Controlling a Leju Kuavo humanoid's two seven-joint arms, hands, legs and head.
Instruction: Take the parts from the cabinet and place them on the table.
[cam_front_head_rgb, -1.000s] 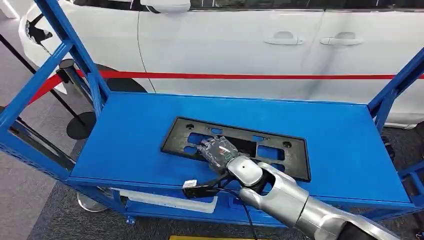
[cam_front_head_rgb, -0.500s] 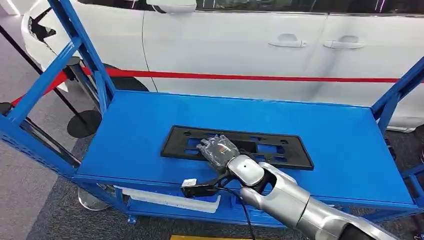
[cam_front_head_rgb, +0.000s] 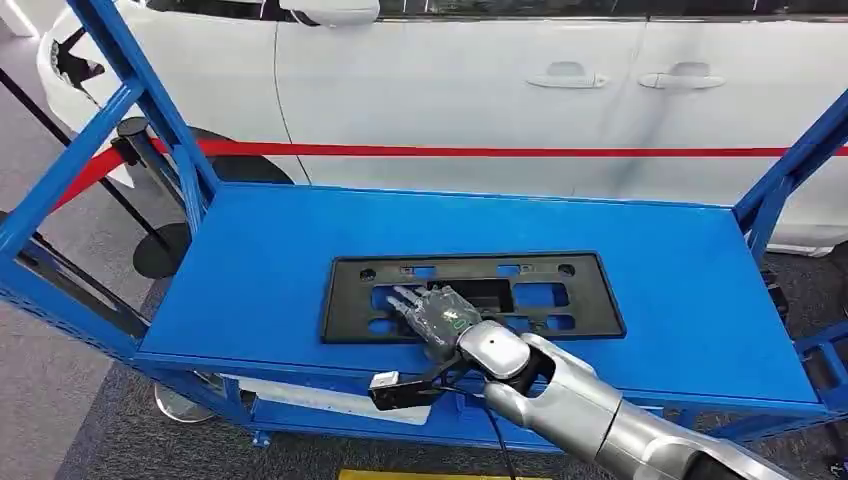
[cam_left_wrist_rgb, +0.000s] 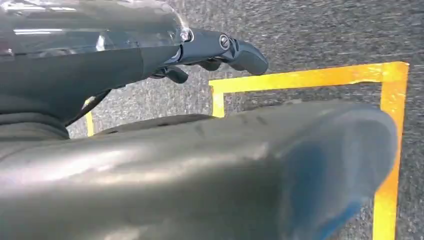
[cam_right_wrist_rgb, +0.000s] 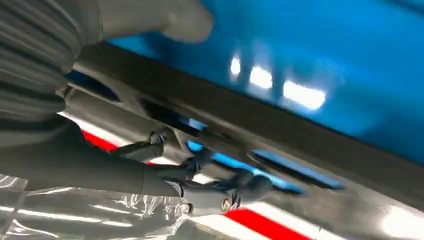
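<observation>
A black rectangular frame part (cam_front_head_rgb: 596, 300) with several slots is tilted over the blue table (cam_front_head_rgb: 690, 290), its long side parallel to the near edge. My right hand (cam_front_head_rgb: 440, 315) is open at the part's near left portion. In the right wrist view the thumb (cam_right_wrist_rgb: 165, 17) lies on one face of the part (cam_right_wrist_rgb: 280, 130) and the dark fingers (cam_right_wrist_rgb: 245, 187) reach round the other face. My left hand (cam_left_wrist_rgb: 190, 150) hangs over the grey floor with nothing in it, its fingers (cam_left_wrist_rgb: 225, 47) loosely extended.
Blue slanted uprights (cam_front_head_rgb: 150, 110) (cam_front_head_rgb: 790, 170) rise at both ends of the table. A white car (cam_front_head_rgb: 480, 90) stands close behind it, with a red barrier belt (cam_front_head_rgb: 500, 152) and a black stanchion base (cam_front_head_rgb: 160, 250). Yellow floor tape (cam_left_wrist_rgb: 390, 120) marks the carpet.
The black part has turned from a slant to lie parallel with the table's edge. My right hand moved slightly nearer with it. The camera swayed a little.
</observation>
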